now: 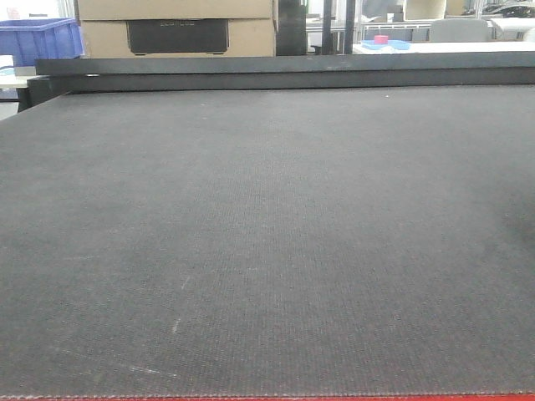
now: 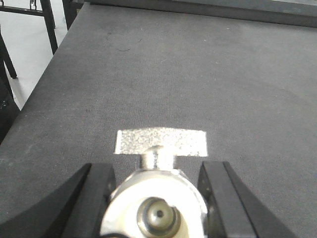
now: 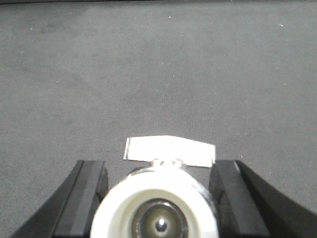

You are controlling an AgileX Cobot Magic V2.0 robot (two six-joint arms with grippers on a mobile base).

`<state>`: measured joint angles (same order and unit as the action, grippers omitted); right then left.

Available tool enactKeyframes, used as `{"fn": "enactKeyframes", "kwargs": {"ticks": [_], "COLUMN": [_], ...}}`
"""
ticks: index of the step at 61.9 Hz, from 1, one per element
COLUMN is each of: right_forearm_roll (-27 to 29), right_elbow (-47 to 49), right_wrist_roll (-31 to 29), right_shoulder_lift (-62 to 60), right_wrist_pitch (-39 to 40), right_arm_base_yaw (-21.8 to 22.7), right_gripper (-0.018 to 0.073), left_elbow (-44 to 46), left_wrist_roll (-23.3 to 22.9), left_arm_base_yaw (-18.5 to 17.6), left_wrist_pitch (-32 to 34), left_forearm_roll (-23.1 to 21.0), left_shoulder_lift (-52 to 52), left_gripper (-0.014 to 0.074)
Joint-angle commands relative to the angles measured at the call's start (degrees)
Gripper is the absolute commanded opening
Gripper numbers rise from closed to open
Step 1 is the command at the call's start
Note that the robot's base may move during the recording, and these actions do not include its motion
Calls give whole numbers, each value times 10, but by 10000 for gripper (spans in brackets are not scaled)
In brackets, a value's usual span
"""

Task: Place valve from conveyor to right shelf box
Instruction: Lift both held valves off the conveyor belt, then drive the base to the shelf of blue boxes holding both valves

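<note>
Left gripper (image 2: 157,166) jaws closed on valve (image 2: 156,198), base cropped. Right gripper (image 3: 159,163) flanked second valve (image 3: 154,208); contact points obscured, grip undetermined.

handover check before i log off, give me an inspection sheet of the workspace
surface: dark grey belt, faint scuffs, nothing on it in the front view
job's things: left valve, bare metal; right valve, white-rimmed; shelf box not in view
clutter: nothing seen
grippers: left gripper shut on left valve; right gripper shut on right valve
cables: nothing seen
surroundings: blue bin and cardboard box behind the belt; pink item on a far table
</note>
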<state>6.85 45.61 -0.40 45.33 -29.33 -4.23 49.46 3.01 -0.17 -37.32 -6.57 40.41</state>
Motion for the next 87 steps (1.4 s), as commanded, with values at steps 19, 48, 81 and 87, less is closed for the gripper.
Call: {"fn": "enactKeyframes", "kwargs": {"ticks": [19,48,81,87], "right_forearm_roll": [-3,-3,-3,-3], "right_elbow": [4,4,4,4], "right_wrist_roll": [-1,-1,-1,-1], "right_shoulder_lift": [-7,-8,-8,-8], "right_wrist_pitch": [41,43,43,43], "right_arm_base_yaw": [2,2,2,2], "right_gripper": [-167,-167,-167,-167], "left_elbow": [4,4,4,4], "left_wrist_roll": [-3,-3,-3,-3], "left_arm_base_yaw": [-2,-2,-2,-2], "left_wrist_pitch": [29,29,29,29], "left_forearm_roll": [-6,-6,-6,-6], "left_shoulder_lift": [-6,-6,-6,-6], "left_gripper": [-111,-111,-111,-111]}}
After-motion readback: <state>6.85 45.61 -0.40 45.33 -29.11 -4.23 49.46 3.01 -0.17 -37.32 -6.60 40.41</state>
